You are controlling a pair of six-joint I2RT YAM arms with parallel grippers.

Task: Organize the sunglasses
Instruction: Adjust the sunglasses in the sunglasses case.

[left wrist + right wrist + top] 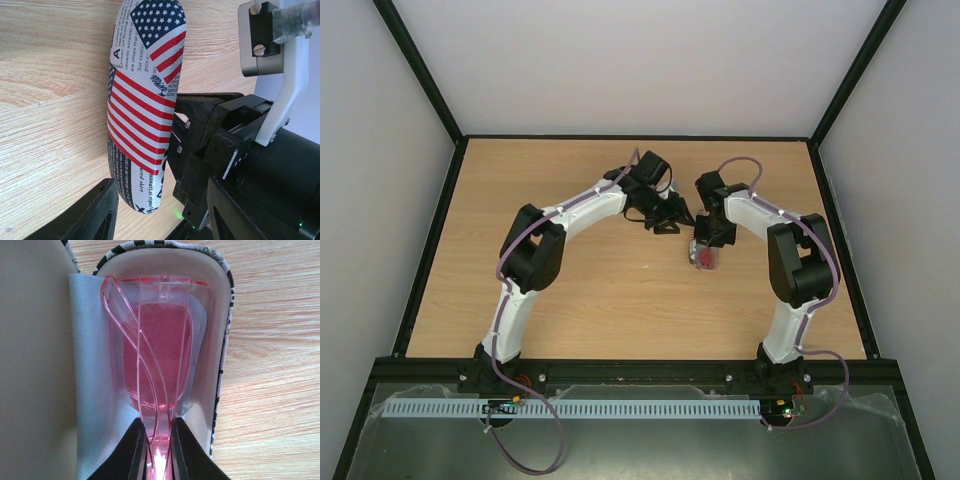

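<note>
Right arm (790,255) bowed, tool (159,442) tight on sunglasses (157,340) (inside open case (220,270))

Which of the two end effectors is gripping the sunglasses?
The right end effector: it pinches the pink sunglasses by their folded arms inside the open case. The left end effector is open, beside the case's flag-patterned outside.

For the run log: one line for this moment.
right pincer: shut on sunglasses | sunglasses: in open case | left pincer: open near case
</note>
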